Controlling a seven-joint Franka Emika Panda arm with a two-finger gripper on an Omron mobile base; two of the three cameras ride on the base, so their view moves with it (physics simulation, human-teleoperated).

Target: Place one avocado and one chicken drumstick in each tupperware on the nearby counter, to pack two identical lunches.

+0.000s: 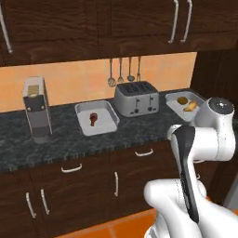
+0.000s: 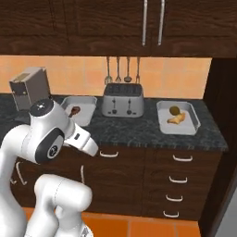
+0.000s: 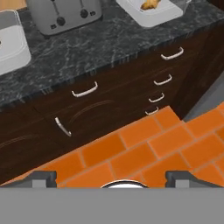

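Observation:
Two pale tupperware trays sit on the dark counter [image 1: 69,139] on either side of a toaster. The left tupperware [image 1: 104,116] [image 2: 85,104] [image 3: 11,43] holds a reddish-brown chicken drumstick [image 1: 93,118] [image 2: 75,110]. In the right tupperware [image 1: 175,106] [image 2: 185,127] [image 3: 153,15] lie an avocado [image 1: 182,100] [image 2: 174,110] and a golden-tan chicken drumstick [image 1: 189,108] [image 2: 177,119] [image 3: 148,4]. My gripper [image 3: 113,179] is open and empty. It hangs in front of the drawers, over the orange floor, away from both trays.
A silver toaster [image 1: 136,98] [image 2: 122,100] [image 3: 61,15] stands between the trays. A coffee machine [image 1: 37,109] [image 2: 30,88] is at the counter's left. Utensils [image 1: 121,69] hang on the back wall. Drawers with silver handles [image 3: 85,90] lie below the counter.

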